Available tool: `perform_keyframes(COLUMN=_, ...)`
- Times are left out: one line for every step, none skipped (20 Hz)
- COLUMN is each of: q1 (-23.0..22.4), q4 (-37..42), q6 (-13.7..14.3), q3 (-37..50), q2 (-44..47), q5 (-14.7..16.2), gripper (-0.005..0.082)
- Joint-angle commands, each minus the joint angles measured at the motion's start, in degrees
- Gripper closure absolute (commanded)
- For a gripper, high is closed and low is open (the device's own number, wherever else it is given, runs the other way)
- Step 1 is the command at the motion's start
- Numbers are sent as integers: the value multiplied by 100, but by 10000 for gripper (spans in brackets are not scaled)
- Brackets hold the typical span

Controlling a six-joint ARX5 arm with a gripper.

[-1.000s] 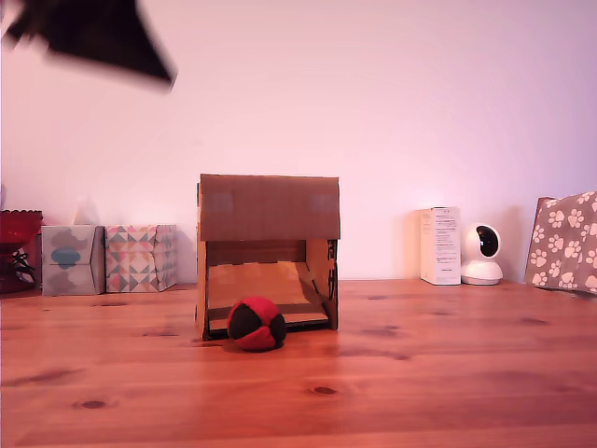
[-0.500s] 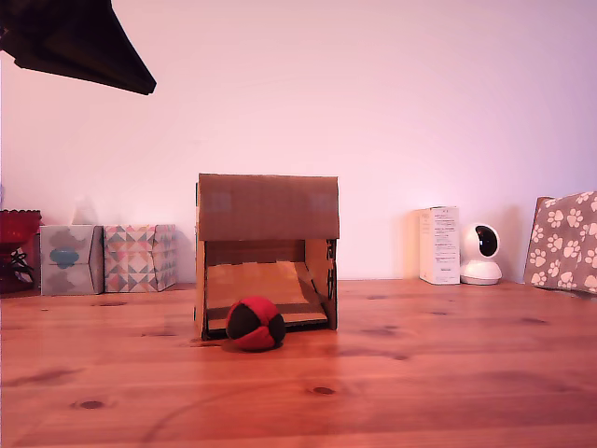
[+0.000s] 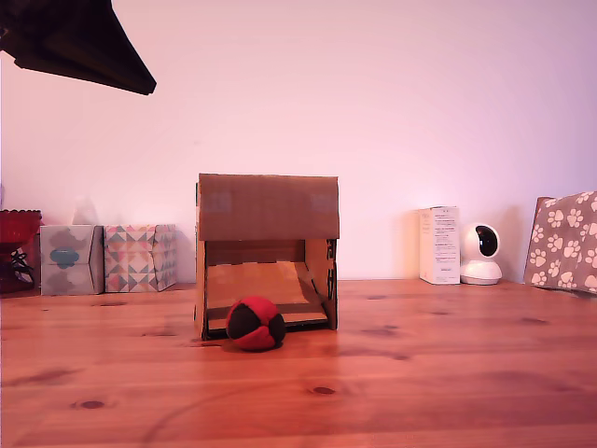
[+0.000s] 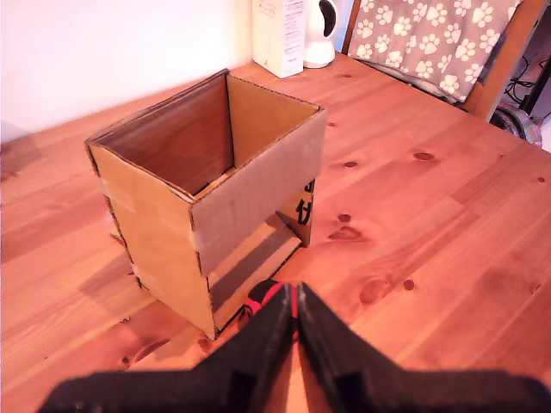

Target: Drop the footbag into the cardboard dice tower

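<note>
A: Pine tabletop [image 3: 420, 373], pale wall. What's changed?

B: Little. Arm's dark shape, blurred 1 s ago, is now held steady at exterior view's upper left; footbag [image 3: 256, 323] unmoved at cardboard dice tower [image 3: 268, 252] front opening. Pick-up judged not yet begun.

A: Jaws?

B: Gripper [image 4: 296, 320] seen closed, empty; footbag [image 4: 269, 297] just beyond tips, ungripped.

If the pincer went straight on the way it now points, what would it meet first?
Most likely the footbag, lying on the table just beyond the shut pincer tips, at the mouth of the cardboard dice tower. Depth is unclear, since the pincer sits high above the table.
</note>
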State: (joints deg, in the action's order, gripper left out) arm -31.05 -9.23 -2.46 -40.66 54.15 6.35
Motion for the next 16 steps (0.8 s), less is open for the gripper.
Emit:
perform_keyframes(q1=-24, q4=24, q6=-13, q3=20, q2=26, q5=20, gripper=788)
perform_keyframes(q1=-24, q4=24, q6=-13, q3=20, q2=26, q5=20, gripper=788)
perform_keyframes(q1=-24, q4=24, q6=-13, q3=20, q2=26, q5=20, gripper=788)
perform_keyframes(q1=-24, q4=28, q6=-13, q3=20, q2=26, q5=20, gripper=788)
perform_keyframes(q1=-24, q4=57, q6=-13, q3=20, q2=26, q5=20, gripper=788)
perform_keyframes(q1=-24, q4=72, q6=-13, q3=20, q2=26, q5=20, gripper=788)
perform_keyframes(q1=-24, q4=61, q6=-13, q3=20, q2=26, q5=20, gripper=788)
perform_keyframes(q1=-24, q4=50, q6=-13, q3=20, q2=26, q5=20, gripper=788)
perform_keyframes(q1=-24, q4=33, q6=-13, q3=20, q2=26, q5=20, gripper=788)
perform_keyframes(q1=-24, q4=26, q6=-13, q3=20, q2=26, q5=20, gripper=788)
perform_keyframes(q1=-24, q4=28, q6=-13, q3=20, q2=26, q5=20, gripper=788)
perform_keyframes(q1=-24, q4=28, q6=-13, q3=20, q2=26, q5=20, gripper=788)
perform_keyframes(q1=-24, q4=24, q6=-13, q3=20, q2=26, q5=20, gripper=788)
perform_keyframes(q1=-24, q4=17, q6=-13, q3=20, q2=26, q5=20, gripper=788)
perform_keyframes(q1=-24, q4=15, q6=-13, q3=20, q2=26, q5=20, gripper=788)
perform_keyframes(q1=-24, q4=15, q6=-13, q3=20, q2=26, q5=20, gripper=788)
